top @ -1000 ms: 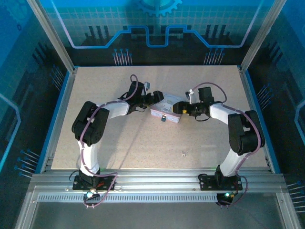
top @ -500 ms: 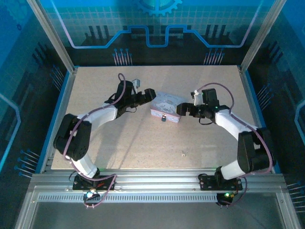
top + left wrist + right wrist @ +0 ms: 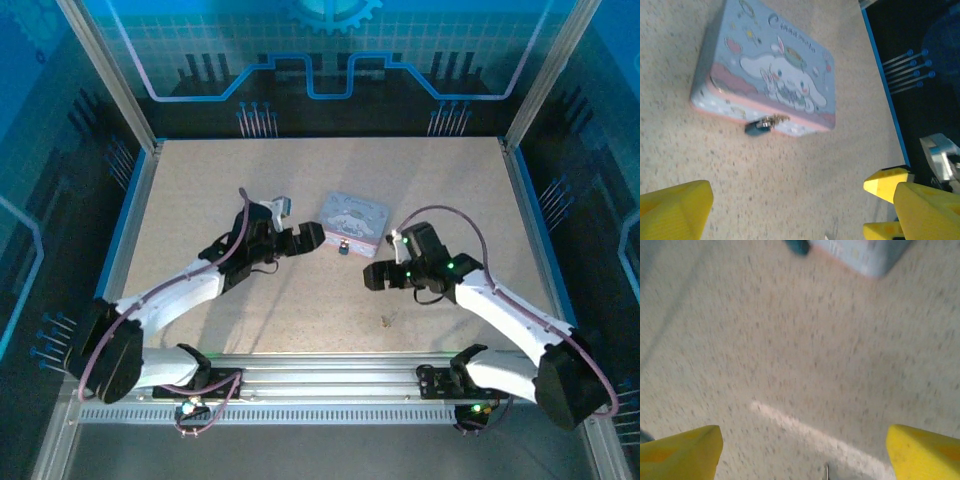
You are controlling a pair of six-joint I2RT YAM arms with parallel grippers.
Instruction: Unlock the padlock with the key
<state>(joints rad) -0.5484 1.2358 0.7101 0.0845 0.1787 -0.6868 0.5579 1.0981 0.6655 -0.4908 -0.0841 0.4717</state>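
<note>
Drawn back toward 6 o'clock, clear of the tin box (image 3: pixel 352 215), over the last 1 s: left jaws and right jaws. Both wide, holding nothing. Padlock (image 3: pixel 760 126) on the box's front face, touching it, apparently locked. Probable key (image 3: pixel 386 320), a speck loose on the desk (image 3: pixel 200 180), at 6 o'clock of the right jaws. Judgement: unlocking not begun, key pickup first.

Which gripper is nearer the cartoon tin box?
Left. The left gripper sits beside the left end of the cartoon tin box; right gripper is farther, off its near right corner.
</note>
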